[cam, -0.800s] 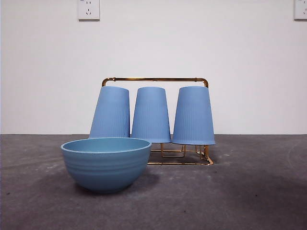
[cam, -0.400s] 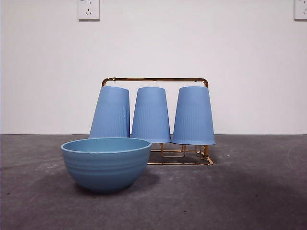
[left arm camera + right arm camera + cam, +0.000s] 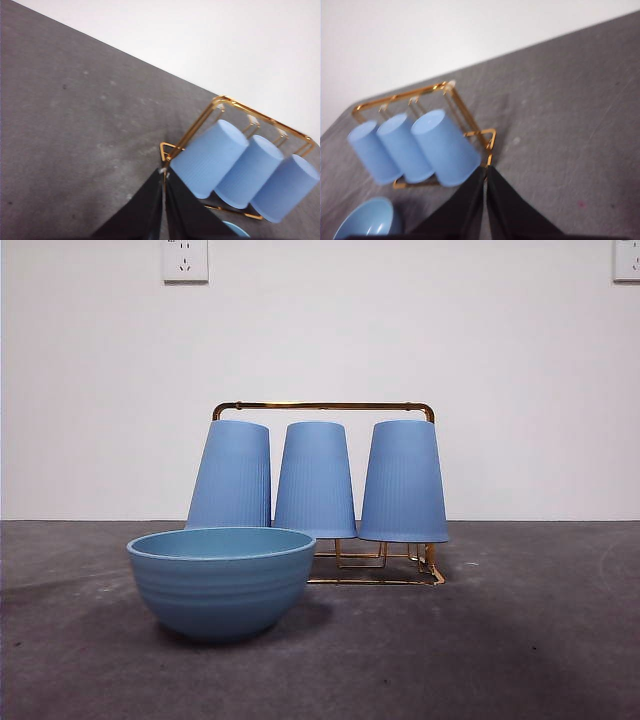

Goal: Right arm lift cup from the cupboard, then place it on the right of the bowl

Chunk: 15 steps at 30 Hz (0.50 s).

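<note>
White wall with two sockets was seen behind a grey desk (image 3: 520, 640). Three blue cups were seen upside down on the gold cupboard (image 3: 324, 406), none lifted yet. The cup (image 3: 403, 482) at the rack's right end in the front view was judged the likely target, but which one was meant could not be told. The bowl (image 3: 221, 580) sat in front of the rack, toward its left end; the spot to its right was bare. Task judged not started: approach, grasp, lift and placing all left. No arm was seen in the front view. The right gripper (image 3: 485, 172) was held above the desk, aimed near the closest cup, fingers together. The left gripper (image 3: 164, 175) was moving up, fingers together too.
</note>
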### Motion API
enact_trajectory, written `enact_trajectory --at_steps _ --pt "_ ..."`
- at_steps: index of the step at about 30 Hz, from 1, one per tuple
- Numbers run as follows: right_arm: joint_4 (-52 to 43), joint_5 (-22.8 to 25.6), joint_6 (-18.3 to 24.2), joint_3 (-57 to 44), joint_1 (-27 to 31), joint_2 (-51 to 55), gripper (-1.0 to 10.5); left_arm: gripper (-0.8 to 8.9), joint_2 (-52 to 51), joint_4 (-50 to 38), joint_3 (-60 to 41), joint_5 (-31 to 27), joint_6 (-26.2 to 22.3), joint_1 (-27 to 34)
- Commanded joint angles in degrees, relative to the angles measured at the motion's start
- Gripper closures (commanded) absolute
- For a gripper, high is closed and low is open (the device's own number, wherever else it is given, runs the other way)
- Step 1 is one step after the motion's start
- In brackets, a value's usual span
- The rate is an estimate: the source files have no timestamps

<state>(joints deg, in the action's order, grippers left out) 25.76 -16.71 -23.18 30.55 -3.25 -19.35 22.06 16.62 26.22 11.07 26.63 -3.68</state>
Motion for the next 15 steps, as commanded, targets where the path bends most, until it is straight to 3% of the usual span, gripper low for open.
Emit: enact_trajectory --at_steps 1,7,15 --pt "2.6 -3.0 4.7 4.3 0.0 -3.8 9.3 8.03 5.9 2.3 5.7 2.5 -2.9 -0.2" --pt "8.4 -11.4 13.0 11.4 0.0 -11.7 9.3 8.03 18.6 8.0 16.2 11.8 -9.6 -2.0" --pt "16.5 -16.9 23.4 19.1 0.0 -21.9 9.3 8.03 30.1 14.7 24.9 19.1 -18.1 -7.5"
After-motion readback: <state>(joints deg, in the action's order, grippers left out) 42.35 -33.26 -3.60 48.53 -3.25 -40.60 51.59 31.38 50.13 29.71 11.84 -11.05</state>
